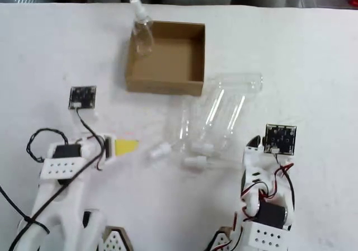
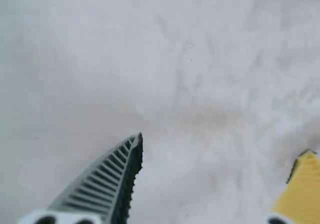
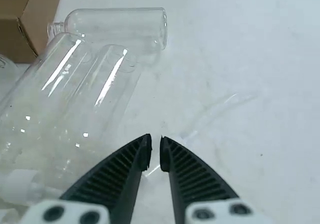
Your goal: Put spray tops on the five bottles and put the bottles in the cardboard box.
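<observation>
Right jaws closed; three bottles (image 1: pixel 212 114) lie flat — necks facing away.

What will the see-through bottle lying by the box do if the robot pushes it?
The bottle lies on its side and looks round, so it would probably roll across the table. It looks empty, so likely light and easy to knock away. Its shiny walls may be slippery to grip.
</observation>
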